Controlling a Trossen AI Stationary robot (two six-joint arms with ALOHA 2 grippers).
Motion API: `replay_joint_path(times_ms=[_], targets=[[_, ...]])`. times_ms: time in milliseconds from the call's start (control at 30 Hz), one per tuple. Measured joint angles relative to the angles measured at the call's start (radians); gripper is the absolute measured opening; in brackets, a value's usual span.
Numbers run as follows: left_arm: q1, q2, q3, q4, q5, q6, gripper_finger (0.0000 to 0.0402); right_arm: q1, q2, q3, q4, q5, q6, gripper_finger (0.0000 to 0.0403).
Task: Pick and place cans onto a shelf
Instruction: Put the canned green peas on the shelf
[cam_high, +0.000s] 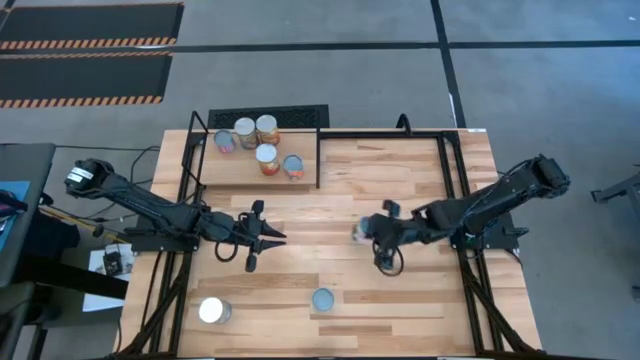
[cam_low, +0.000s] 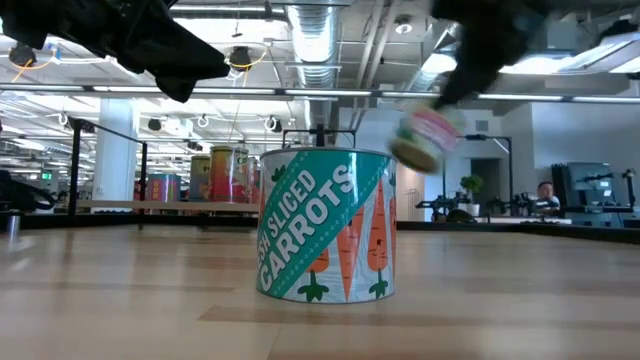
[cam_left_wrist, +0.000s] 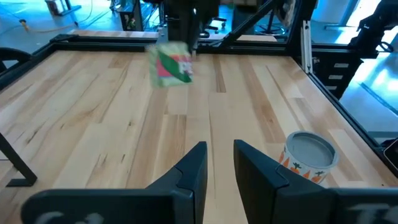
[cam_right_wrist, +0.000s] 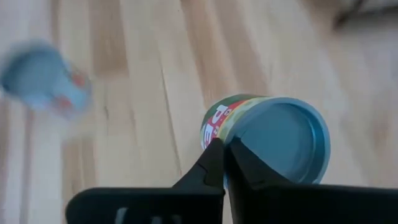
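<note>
Dark fingers of the right gripper are pinched on the rim of a green-and-red labelled can, and it's up off the wood, hanging tilted in mid-air over the middle of the table. The right wrist view shows the fingers clamped at the edge of its blue-grey top. From the left wrist view the same can floats above the boards, blurred.

Over to the left gripper: it sits well above the table, pointing toward the centre, fingers parted with bare wood between them, holding nothing.

Near the front edge stands a carrots can, upright and alone; the low view has it square on, teal label with orange carrots. A white-topped can stands at the front left corner.

At the back left, the shelf carries five cans, all upright, clustered together.
</note>
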Motion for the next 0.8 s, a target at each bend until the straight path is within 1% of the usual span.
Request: replay_joint_path(times_ms=[33, 133, 167, 267, 367, 467, 633, 733, 800], targets=[[0.0, 0.0, 0.0, 0.0, 0.0, 0.002, 0.0068, -0.019, 0.014, 0.036, 0.011, 0.001, -0.046, 0.001], [0.0, 0.0, 0.0, 0.004, 0.0, 0.001, 0.0068, -0.086, 0.064, 0.176, -0.027, -0.001, -0.192, 0.0009], [0.0, 0.0, 0.0, 0.004, 0.0, 0.0, 0.0068, -0.113, 0.092, 0.234, -0.035, -0.006, -0.246, 0.0009], [0.0, 0.0, 0.0, 0.021, -0.009, 0.001, 0.0068, -0.213, 0.187, 0.419, -0.135, -0.046, -0.402, 0.0009], [0.001, -0.009, 0.0, 0.015, -0.059, 0.001, 0.0068, -0.315, 0.295, 0.618, -0.194, -0.085, -0.523, 0.0009], [0.019, -0.032, 0.0, -0.009, -0.081, 0.001, 0.0056, -0.4, 0.404, 0.804, -0.258, -0.113, -0.611, 0.0009], [0.05, -0.074, 0.0, -0.054, -0.081, 0.0, 0.0007, -0.486, 0.572, 1.052, -0.329, -0.191, -0.725, 0.0009], [0.056, -0.097, 0.0, -0.082, -0.074, 0.0, 0.0005, -0.515, 0.662, 1.169, -0.37, -0.203, -0.771, 0.0009], [0.056, -0.108, 0.0, -0.086, -0.075, -0.001, 0.0002, -0.53, 0.714, 1.22, -0.392, -0.21, -0.786, 0.0009]])
